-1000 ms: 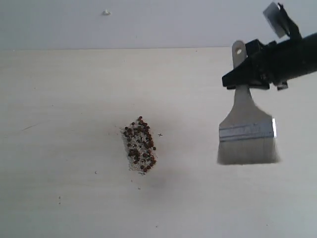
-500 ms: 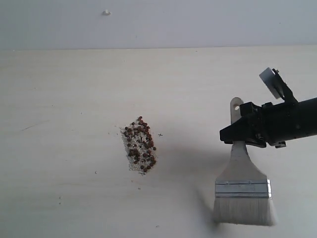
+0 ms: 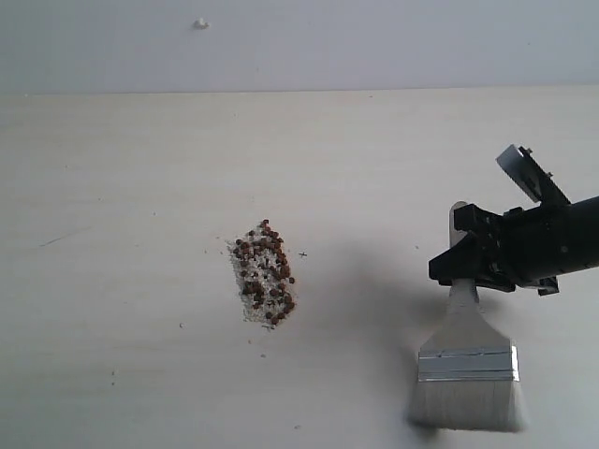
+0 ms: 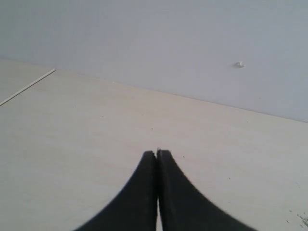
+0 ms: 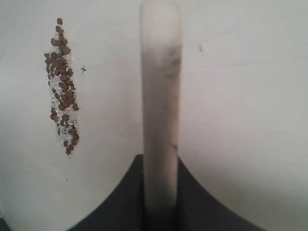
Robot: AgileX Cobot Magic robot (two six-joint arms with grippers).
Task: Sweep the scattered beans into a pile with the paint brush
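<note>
Our right gripper (image 3: 465,271) is clamped on the wooden handle of the paint brush (image 3: 466,363), both jaws pressed against the narrow shaft just above where it widens. Nearest the exterior camera hang the pale cream bristles, soft and blurred at their edge. They seem to reach the table (image 3: 140,168), though we cannot be sure they touch it. Above them sit the bright silver ferrule and the smooth, light handle, which stands roughly upright in that view.

The pile (image 3: 264,273) lies to the left of the brush and a little farther back, well apart from it. It is a small oblong heap whose long axis runs near to far with a slight tilt, about parallel to the handle. The right wrist view confirms this: the handle (image 5: 160,96) and the heap (image 5: 62,86) lie side by side, lengthwise alike. Any further stroke would have to carry the bristles leftward, so we judge the right arm the nearer one. The beans (image 3: 267,248) are tiny, round, reddish-brown and hard-looking, bedded in white grains, and few strays show around them.

Our left gripper (image 4: 157,159) has its black fingers together on nothing, over bare matte table. Farthest back rises a plain grey wall (image 3: 328,37).
</note>
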